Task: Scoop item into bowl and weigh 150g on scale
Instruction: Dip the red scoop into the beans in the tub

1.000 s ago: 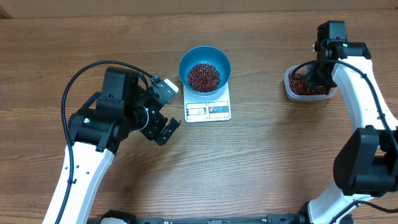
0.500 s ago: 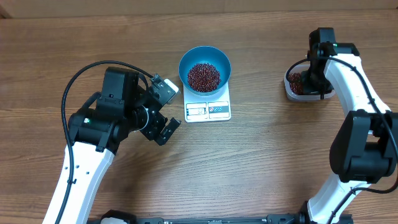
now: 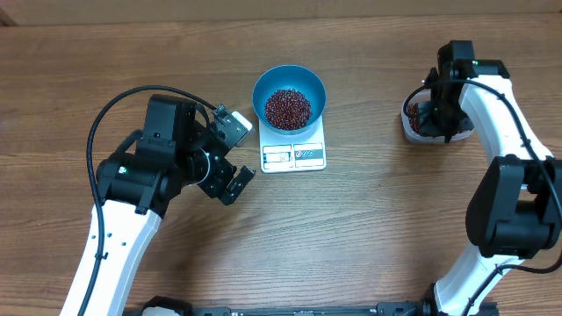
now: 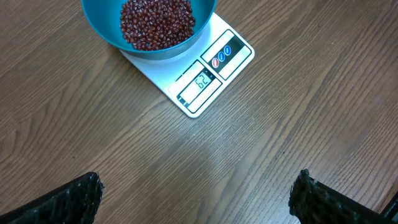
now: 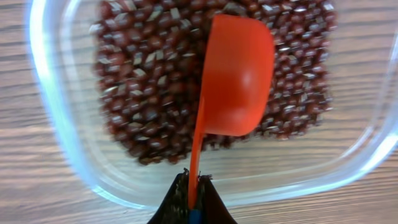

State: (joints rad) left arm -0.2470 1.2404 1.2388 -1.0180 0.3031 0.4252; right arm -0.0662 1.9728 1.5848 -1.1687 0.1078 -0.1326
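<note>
Wooden tabletop (image 3: pixel 378 219), seen from above. Blue bowl (image 3: pixel 260 92) sits on white scale (image 3: pixel 294 156) at centre and holds heap of dark red beans (image 3: pixel 288 108). Left end effector (image 3: pixel 235 155) spread wide, gripping nothing, just left of scale. Right end effector (image 5: pixel 193 199) pinched tight on handle of red scoop (image 5: pixel 239 74). Scoop head lies over more beans inside clear tub (image 5: pixel 56 124), at right, well apart from scale.

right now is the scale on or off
On: the scale shows dark digits in its display window, with the blue bowl of beans resting on it.
</note>
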